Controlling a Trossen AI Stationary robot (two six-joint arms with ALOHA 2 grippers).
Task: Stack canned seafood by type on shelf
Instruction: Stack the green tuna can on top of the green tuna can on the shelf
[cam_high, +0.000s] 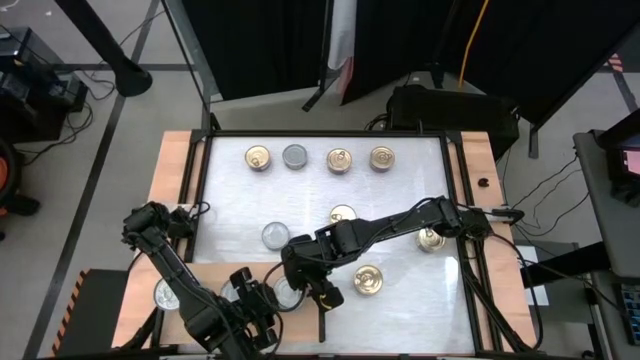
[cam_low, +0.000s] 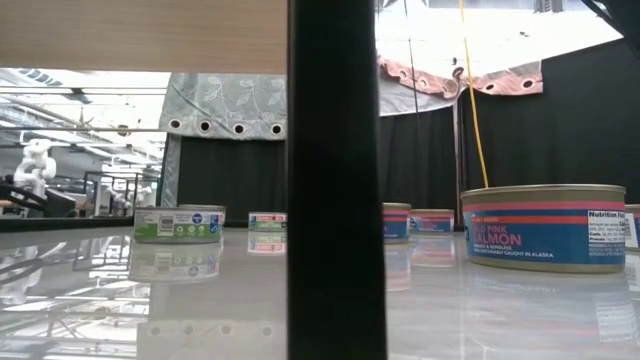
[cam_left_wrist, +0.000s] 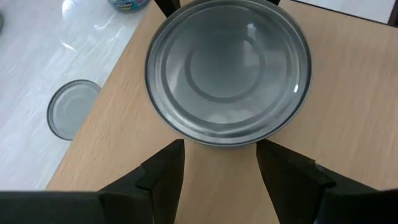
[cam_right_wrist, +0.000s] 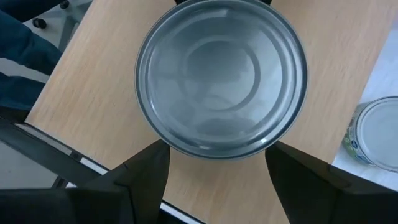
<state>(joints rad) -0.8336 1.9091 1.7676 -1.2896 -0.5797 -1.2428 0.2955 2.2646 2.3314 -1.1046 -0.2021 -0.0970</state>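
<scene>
Both grippers are at opposite sides of one silver-lidded tin on the shelf (cam_left_wrist: 348, 74), holding it between them.

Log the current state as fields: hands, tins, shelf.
left hand: open, fingertips against the side of a plain silver-lidded round metal tin
right hand: open, at the same silver-lidded tin
shelf: light-brown wooden board, under that tin
white tabletop: six gold-lidded round tins, unstacked
</scene>
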